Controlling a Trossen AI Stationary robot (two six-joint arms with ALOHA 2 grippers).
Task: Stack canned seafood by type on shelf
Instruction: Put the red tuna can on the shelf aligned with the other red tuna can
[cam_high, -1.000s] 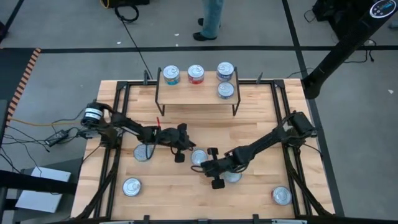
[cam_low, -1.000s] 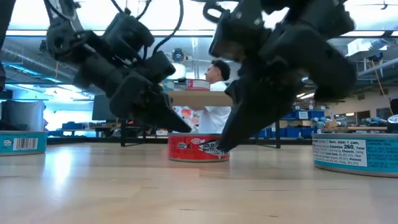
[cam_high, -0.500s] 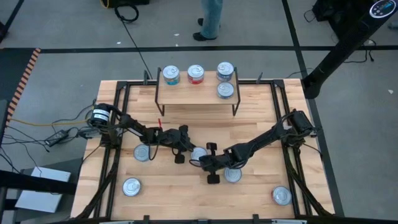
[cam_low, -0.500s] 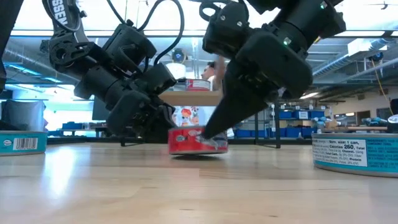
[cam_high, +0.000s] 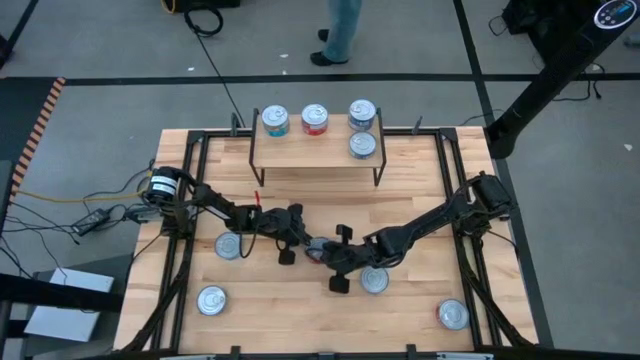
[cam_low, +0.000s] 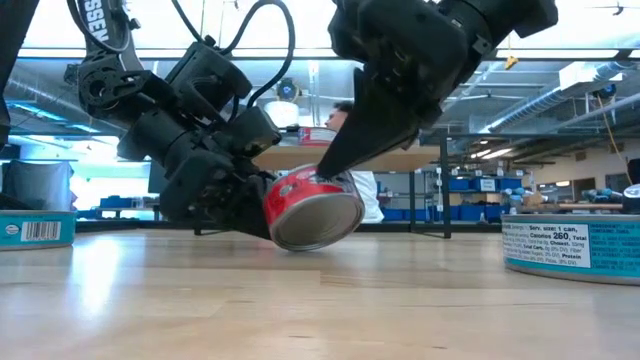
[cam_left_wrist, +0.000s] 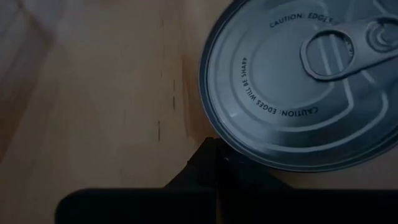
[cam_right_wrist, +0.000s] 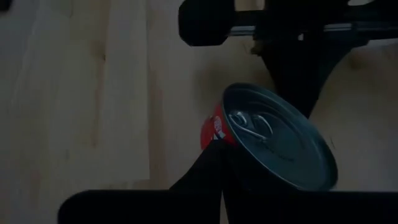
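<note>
Mid-bench, the red can (cam_low: 312, 208) that sat flat a second ago is now tipped on its rim, wedged between the left gripper (cam_low: 232, 196) and right gripper (cam_low: 340, 150), both jaws closed, pushing rather than holding. Shelf (cam_high: 315, 150) stays far off, so stacking looks stalled.

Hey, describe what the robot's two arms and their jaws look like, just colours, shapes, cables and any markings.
Both arms are black, built of chunky jointed segments. The left arm has a silver cylindrical motor at its base, looping black cables and white lettering near the top in the low view. The right arm is the same black build. The left gripper and right gripper taper to dark wedge-shaped tips.
</note>
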